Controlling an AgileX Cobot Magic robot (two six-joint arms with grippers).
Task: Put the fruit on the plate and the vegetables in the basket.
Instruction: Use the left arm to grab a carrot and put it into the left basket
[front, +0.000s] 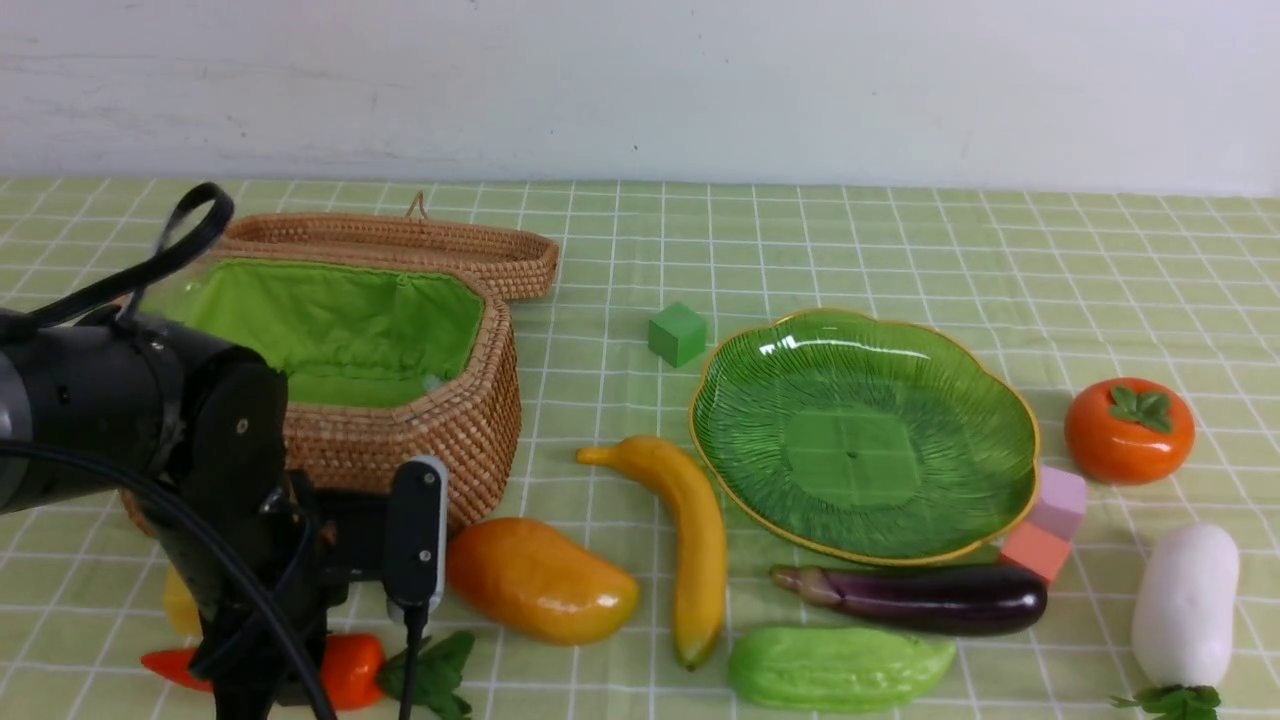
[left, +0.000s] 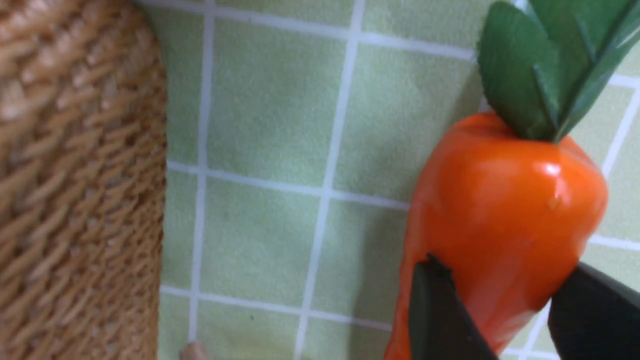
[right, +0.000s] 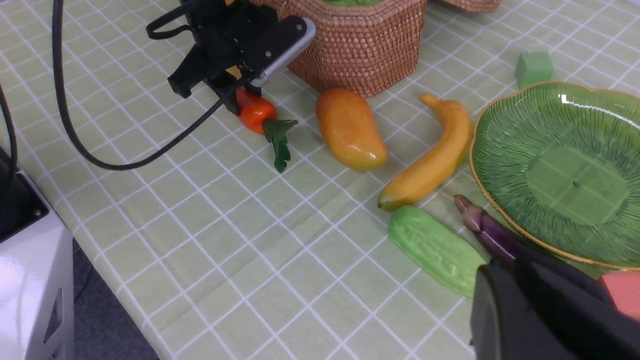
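The left pincer (left: 502, 272) is down at the near left of the tabletop (front: 900, 230), just in front of the basket (front: 470, 420). Its two dark fingers (left: 440, 310) are closed against either side of the carrot (front: 352, 668), gripping the narrower half. The carrot lies on the green checked cloth with its leaves pointing right, toward the mango (front: 540, 580). The basket stands open at the far left, showing only its green lining, and its flat woven lid (front: 420, 245) is folded back behind it. The mango lies right of the carrot, close to the basket's near right corner. The banana (front: 690, 530) lies beside it, running from near to far, and its middle lies close to the left rim of the plate (front: 865, 440). The plate sits right of centre with nothing on it. A green cube (front: 678, 333) sits off its far left edge, and a pink cube (front: 1058, 502) and a salmon cube (front: 1035, 550) sit against its near right rim. The eggplant (front: 920, 597) lies along the plate's near edge, with the gourd (front: 835, 668) nearer than it. The persimmon (front: 1128, 430) stands to the right of the plate, and the radish (front: 1185, 605) lies at the near right. The right pincer (right: 505, 280) hangs in the air on the near side of the eggplant and gourd with its jaws together, carrying nothing.
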